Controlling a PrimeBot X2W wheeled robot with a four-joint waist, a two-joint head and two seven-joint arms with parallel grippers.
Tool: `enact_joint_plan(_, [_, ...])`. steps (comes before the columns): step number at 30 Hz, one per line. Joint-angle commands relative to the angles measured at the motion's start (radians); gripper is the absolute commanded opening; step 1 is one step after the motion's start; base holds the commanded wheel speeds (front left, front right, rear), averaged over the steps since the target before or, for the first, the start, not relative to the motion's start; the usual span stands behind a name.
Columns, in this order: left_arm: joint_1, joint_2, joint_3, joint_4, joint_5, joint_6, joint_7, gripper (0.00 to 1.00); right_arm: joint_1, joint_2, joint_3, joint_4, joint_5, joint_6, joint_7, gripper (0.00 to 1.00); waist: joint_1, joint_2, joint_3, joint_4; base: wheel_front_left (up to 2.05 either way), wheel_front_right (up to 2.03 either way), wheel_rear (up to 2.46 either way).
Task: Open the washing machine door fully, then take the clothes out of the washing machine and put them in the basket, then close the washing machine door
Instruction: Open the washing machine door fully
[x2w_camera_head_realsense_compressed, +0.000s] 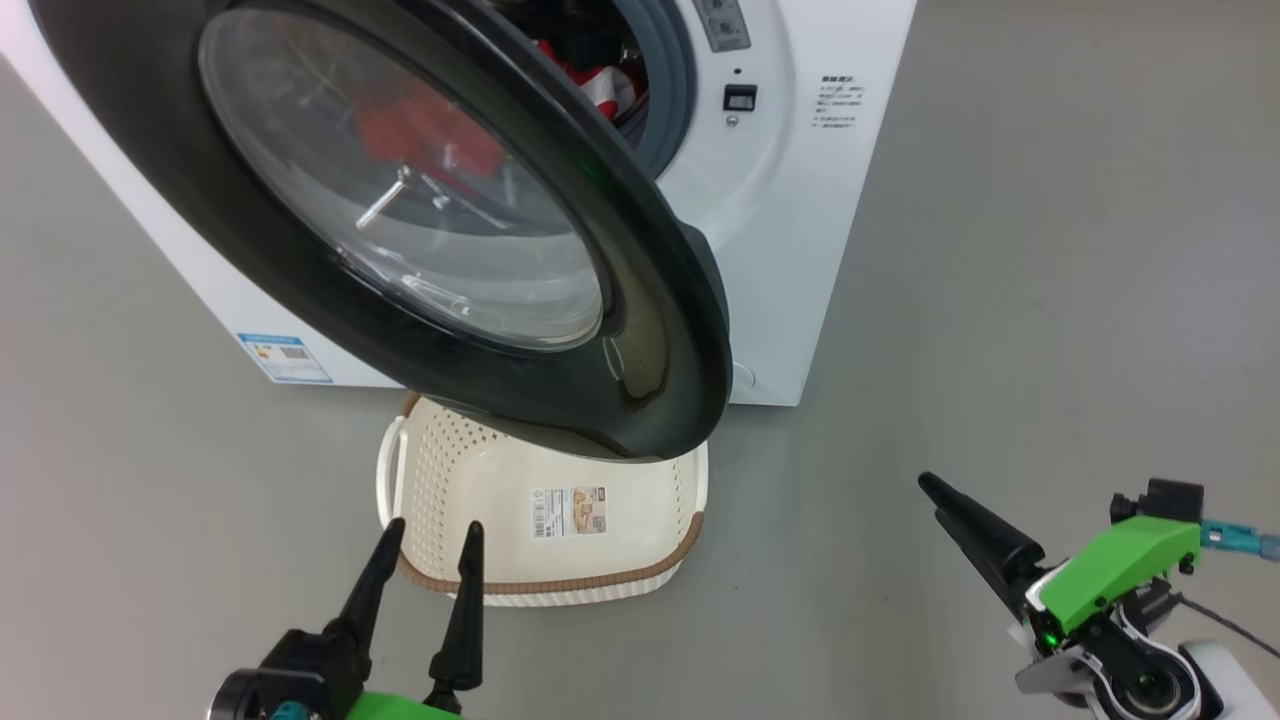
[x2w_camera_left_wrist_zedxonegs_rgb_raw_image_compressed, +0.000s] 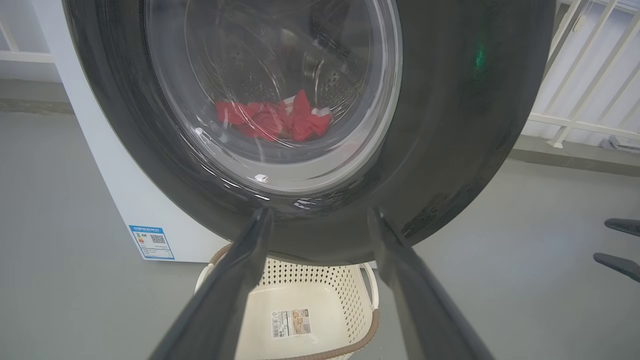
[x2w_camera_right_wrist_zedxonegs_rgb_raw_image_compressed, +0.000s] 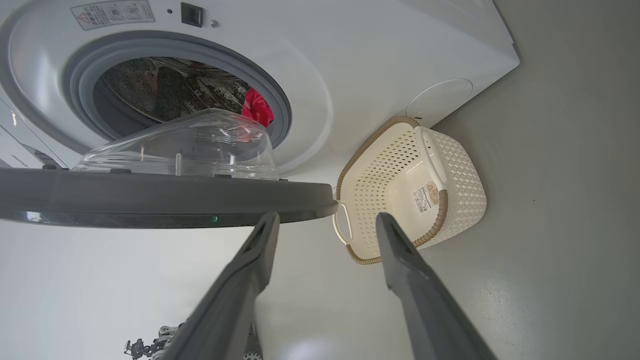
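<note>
The washing machine (x2w_camera_head_realsense_compressed: 800, 250) stands with its black-rimmed door (x2w_camera_head_realsense_compressed: 650, 330) swung out over the basket (x2w_camera_head_realsense_compressed: 440, 470). Red clothes (x2w_camera_head_realsense_compressed: 590, 75) lie in the drum; in the left wrist view they show through the door glass (x2w_camera_left_wrist_zedxonegs_rgb_raw_image_compressed: 275, 120). My left gripper (x2w_camera_head_realsense_compressed: 433, 527) is open and empty, just in front of the basket's near rim and below the door (x2w_camera_left_wrist_zedxonegs_rgb_raw_image_compressed: 450, 150). Out to the right, well above the floor, my right gripper (x2w_camera_head_realsense_compressed: 930, 497) is open and empty too. In the right wrist view the door (x2w_camera_right_wrist_zedxonegs_rgb_raw_image_compressed: 150, 200) is edge-on, with clothes (x2w_camera_right_wrist_zedxonegs_rgb_raw_image_compressed: 257, 107) behind it and the basket (x2w_camera_right_wrist_zedxonegs_rgb_raw_image_compressed: 460, 190) ahead of the fingertips.
Grey floor spreads right of the machine and around the basket. A white railing (x2w_camera_left_wrist_zedxonegs_rgb_raw_image_compressed: 590, 75) runs behind at the right in the left wrist view. A blue label (x2w_camera_head_realsense_compressed: 285, 358) sits low on the machine's front.
</note>
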Motion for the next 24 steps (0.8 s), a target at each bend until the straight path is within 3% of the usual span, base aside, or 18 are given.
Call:
enact_joint_plan(1, [0.006,0.009,0.038,-0.019,0.013,-0.002,-0.012,1.0,0.011,-0.015,0.02,-0.025,-0.006,0.001,-0.018,1.0,0.0,0.0,-0.01,-0.011,0.0,0.0,0.0])
enact_joint_plan(12, [0.025,0.009,0.061,-0.013,0.015,-0.008,-0.012,1.0,0.098,-0.074,0.078,-0.032,-0.1,0.001,-0.188,1.0,0.0,0.0,-0.028,-0.042,0.0,0.0,0.0])
enact_joint_plan(24, [0.025,0.009,0.073,-0.004,0.019,-0.012,-0.012,1.0,0.097,-0.173,0.264,-0.017,-0.252,0.001,-0.472,1.0,0.0,0.0,-0.024,-0.053,0.0,0.0,0.0])
